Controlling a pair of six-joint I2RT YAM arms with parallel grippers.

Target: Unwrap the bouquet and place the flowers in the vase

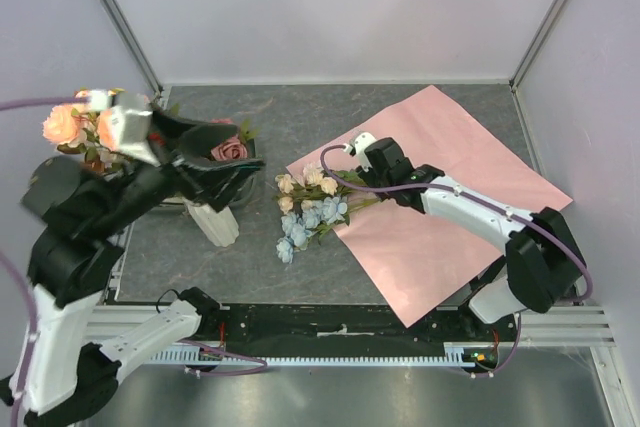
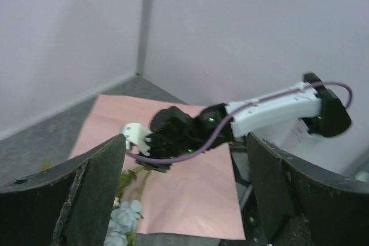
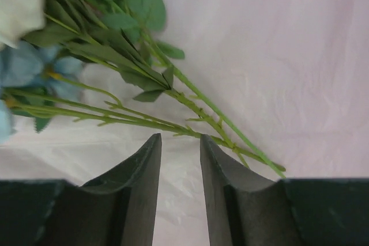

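On the right wrist view, our right gripper [image 3: 180, 137] has its jaws drawn close with a narrow gap. Only the pink paper [image 3: 300, 56] shows in that gap, so we judge it grips nothing yet. The green stems [image 3: 190, 103] lie just ahead of the fingertips. They run slantwise, with the blooms off to the upper left and the cut ends low on the right. A grasp here means going forward and down across that axis.

On the left wrist view, our left gripper [image 2: 184, 139] is spread wide and empty, held up in the air. The right arm and the paper lie beyond it.

From above, the flowers [image 1: 308, 209] lie on the table at the paper's edge, and their stems reach under the right gripper, which is clearly the nearer of the two. The vase [image 1: 215, 223] stands beyond the blooms on the far side from that hand, close below the left gripper, with a mauve rose [image 1: 232, 150] just beside those jaws. Peach roses [image 1: 65, 125] show past the left arm, but we cannot tell what holds them. That raised arm crowds the way to the vase.
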